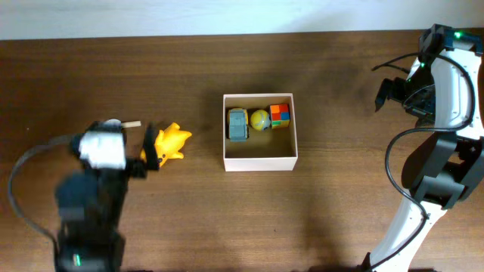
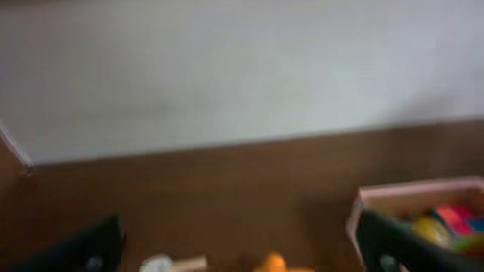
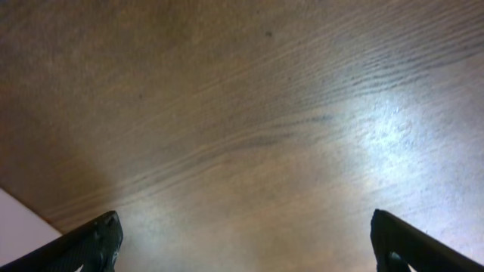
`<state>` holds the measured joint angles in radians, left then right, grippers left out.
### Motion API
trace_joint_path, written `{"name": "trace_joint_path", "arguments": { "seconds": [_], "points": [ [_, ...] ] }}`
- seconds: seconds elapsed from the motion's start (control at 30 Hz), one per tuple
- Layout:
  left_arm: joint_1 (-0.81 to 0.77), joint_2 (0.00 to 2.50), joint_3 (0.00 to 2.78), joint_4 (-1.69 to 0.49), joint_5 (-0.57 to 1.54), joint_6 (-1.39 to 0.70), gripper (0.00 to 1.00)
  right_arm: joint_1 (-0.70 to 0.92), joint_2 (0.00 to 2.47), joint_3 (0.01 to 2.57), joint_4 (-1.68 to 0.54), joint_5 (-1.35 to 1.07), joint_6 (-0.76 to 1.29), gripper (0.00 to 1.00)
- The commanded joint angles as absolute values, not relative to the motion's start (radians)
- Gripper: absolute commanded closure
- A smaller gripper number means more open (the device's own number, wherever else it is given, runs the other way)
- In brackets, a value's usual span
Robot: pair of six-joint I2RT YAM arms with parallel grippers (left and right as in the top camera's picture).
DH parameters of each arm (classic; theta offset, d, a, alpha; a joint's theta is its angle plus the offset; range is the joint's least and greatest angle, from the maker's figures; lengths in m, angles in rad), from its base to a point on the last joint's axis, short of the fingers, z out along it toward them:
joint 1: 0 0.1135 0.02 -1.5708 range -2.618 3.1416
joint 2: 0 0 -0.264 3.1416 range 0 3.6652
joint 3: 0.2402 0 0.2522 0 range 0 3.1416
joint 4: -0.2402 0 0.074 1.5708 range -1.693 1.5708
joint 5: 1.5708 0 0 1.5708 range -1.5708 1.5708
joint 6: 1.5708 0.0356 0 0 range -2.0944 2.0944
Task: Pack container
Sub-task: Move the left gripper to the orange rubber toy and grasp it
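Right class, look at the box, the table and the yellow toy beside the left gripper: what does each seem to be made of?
The container: probably cardboard, thin white matt walls, tan inside. The table: wood or wood-look laminate, dark brown grain, a soft sheen. The yellow toy: likely plastic or rubber, smooth bright colour; too small to be sure.
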<state>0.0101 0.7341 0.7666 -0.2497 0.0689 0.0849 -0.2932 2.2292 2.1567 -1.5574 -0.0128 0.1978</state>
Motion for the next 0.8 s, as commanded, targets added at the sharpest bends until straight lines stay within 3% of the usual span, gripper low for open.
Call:
{"name": "trace_joint_path", "arguments": {
  "seconds": [0.0, 0.13, 0.4, 0.53, 0.67, 0.77],
  "points": [
    [0.016, 0.918, 0.928, -0.375, 0.265, 0.083, 0.01, -0.288, 2.218, 2.161, -1.555, -0.018, 0.192, 0.01],
    [0.016, 1.084, 1.075, -0.609, 0.37, 0.083, 0.01, -0.288, 2.218, 2.161, -1.555, -0.018, 0.192, 0.01],
    [0.016, 1.269, 1.093, -0.768, 0.157, 0.083, 0.01, -0.288, 2.218, 2.161, -1.555, -0.018, 0.192, 0.01],
    [0.015, 1.341, 1.093, -0.813, 0.147, 0.085, 0.01, -0.288, 2.218, 2.161, -1.555, -0.018, 0.192, 0.01],
    [0.016, 1.394, 1.093, -0.826, 0.339, 0.311, 0.01, -0.288, 2.218, 2.161, -1.555, -0.018, 0.192, 0.01],
    [0.016, 1.415, 1.093, -0.827, 0.344, 0.348, 0.01, -0.288, 2.218, 2.161, -1.555, -0.018, 0.192, 0.01]
  ]
}}
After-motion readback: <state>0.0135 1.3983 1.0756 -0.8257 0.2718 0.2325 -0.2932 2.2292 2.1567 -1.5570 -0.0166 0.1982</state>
